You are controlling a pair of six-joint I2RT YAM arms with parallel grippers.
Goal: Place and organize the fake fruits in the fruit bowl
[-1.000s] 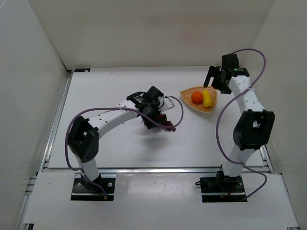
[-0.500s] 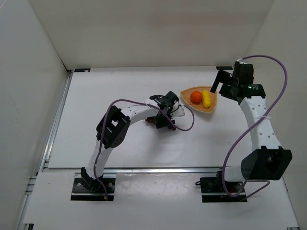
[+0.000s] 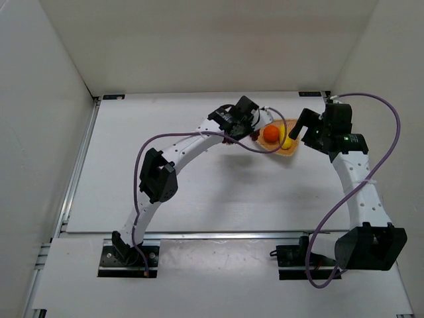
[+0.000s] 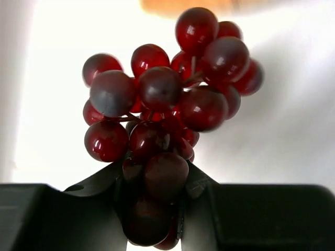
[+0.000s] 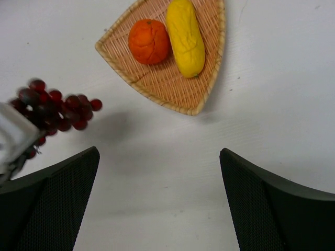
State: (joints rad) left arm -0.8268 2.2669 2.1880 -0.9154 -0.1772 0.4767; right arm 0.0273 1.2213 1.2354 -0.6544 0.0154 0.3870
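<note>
A dark red grape bunch point(image 4: 167, 104) hangs in my left gripper point(image 4: 157, 183), whose jaws are shut on its lower grapes. In the right wrist view the grape bunch point(image 5: 57, 110) is in the air just left of the fruit bowl point(image 5: 167, 83) and apart from it. The round orange point(image 5: 149, 41) and the yellow oblong fruit point(image 5: 185, 36) lie side by side in the woven bowl. From above, my left gripper point(image 3: 250, 129) is at the left edge of the fruit bowl point(image 3: 286, 152) and covers the grapes. My right gripper point(image 5: 158, 157) is open and empty over bare table beside the bowl.
White walls enclose the table at the back and both sides. My right gripper point(image 3: 299, 129) hovers close to the bowl's right side, so both arms crowd the bowl. A purple cable loops from each arm.
My left gripper closed on the grape bunch, lifted it and swung from the table's middle to the bowl's left edge. The right arm rose a little beside the bowl, still open.
</note>
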